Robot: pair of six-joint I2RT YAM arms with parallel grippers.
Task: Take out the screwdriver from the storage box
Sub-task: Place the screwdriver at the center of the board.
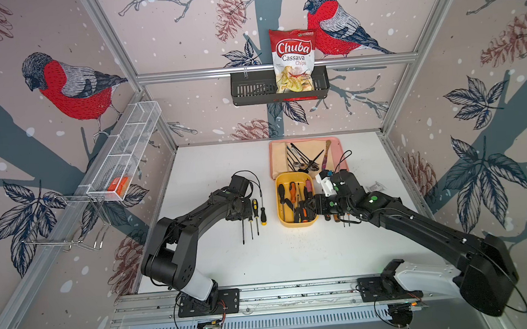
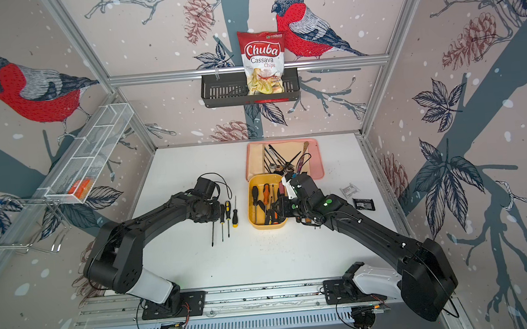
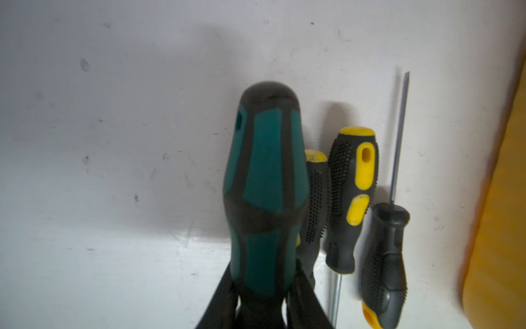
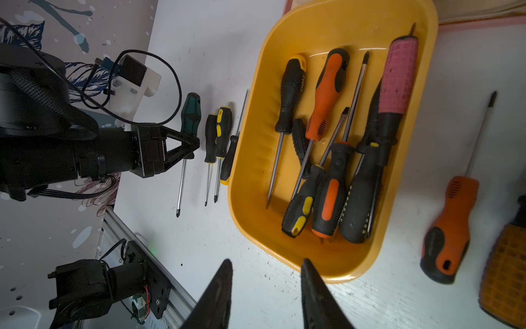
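Observation:
The mustard-yellow storage box (image 1: 298,224) (image 2: 268,227) (image 4: 327,265) stands mid-table and holds several screwdrivers (image 1: 293,191) (image 4: 327,94) with black, orange, yellow and pink handles. Left of it, my left gripper (image 1: 243,216) (image 2: 210,216) (image 3: 262,279) (image 4: 193,145) is shut on a green-and-black screwdriver (image 3: 264,171) (image 4: 190,114), low over the table, with its shaft (image 1: 243,233) pointing toward the front. Three black-and-yellow screwdrivers (image 1: 255,208) (image 3: 353,182) lie between it and the box. My right gripper (image 1: 312,204) (image 2: 277,205) (image 4: 266,262) is open and empty above the box's right side.
A pink tray (image 1: 340,141) of cutlery sits just behind the box. More screwdrivers (image 4: 449,228) lie right of the box, under my right arm. Two small packets (image 2: 349,191) lie at the right. On the walls hang a black basket (image 1: 250,90) with a chips bag and a white mesh shelf (image 1: 128,149).

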